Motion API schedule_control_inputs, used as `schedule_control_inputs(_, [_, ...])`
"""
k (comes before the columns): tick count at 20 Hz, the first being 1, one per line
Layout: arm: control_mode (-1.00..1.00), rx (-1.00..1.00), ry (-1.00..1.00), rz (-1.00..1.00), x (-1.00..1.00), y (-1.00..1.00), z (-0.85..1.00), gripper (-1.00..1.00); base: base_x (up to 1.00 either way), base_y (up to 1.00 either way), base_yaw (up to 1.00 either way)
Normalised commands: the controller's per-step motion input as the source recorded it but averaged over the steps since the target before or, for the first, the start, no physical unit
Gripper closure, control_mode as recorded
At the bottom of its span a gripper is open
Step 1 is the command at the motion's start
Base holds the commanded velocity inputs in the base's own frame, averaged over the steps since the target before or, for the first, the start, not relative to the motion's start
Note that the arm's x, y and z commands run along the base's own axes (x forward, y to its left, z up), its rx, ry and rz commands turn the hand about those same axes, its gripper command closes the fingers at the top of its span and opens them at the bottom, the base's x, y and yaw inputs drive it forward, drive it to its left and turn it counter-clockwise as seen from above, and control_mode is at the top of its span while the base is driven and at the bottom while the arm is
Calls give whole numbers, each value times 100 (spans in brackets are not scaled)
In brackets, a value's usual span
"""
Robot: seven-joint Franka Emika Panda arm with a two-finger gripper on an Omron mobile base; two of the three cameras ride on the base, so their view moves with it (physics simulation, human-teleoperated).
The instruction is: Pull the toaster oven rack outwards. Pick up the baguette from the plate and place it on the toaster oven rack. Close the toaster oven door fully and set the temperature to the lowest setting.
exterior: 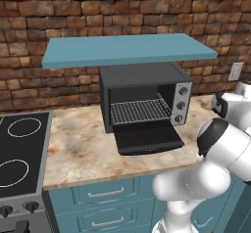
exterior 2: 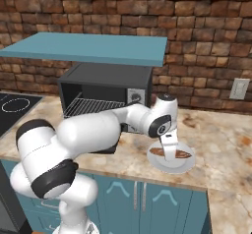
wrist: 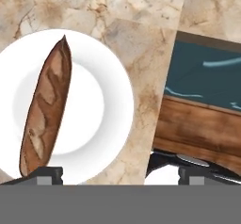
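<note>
The pincer hovers above the white plate with fingers spread apart, gripping nothing. The baguette lies on that plate, on the marble surface.

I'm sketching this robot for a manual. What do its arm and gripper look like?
The arm is made of glossy white, rounded, tube-like segments with dark bands at the joints and a round dark cap on the wrist joint. No cables are visible, only a few small markings. The gripper is a slim white piece; in the hand view its fingertips are small, dark and blocky with grey faces.
</note>
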Motion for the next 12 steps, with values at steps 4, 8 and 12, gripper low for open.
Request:
schedule_control_inputs(4, [-100, 2, 0, -7, 2, -7, -10, -100, 0, 0, 0])
schedule_control_inputs(8, [-100, 10, -3, -2, 16, -1, -23, -100, 0, 0, 0])
schedule_control_inputs(12, [-100, 3, 0, 0, 34, -2, -18, -100, 0, 0, 0])
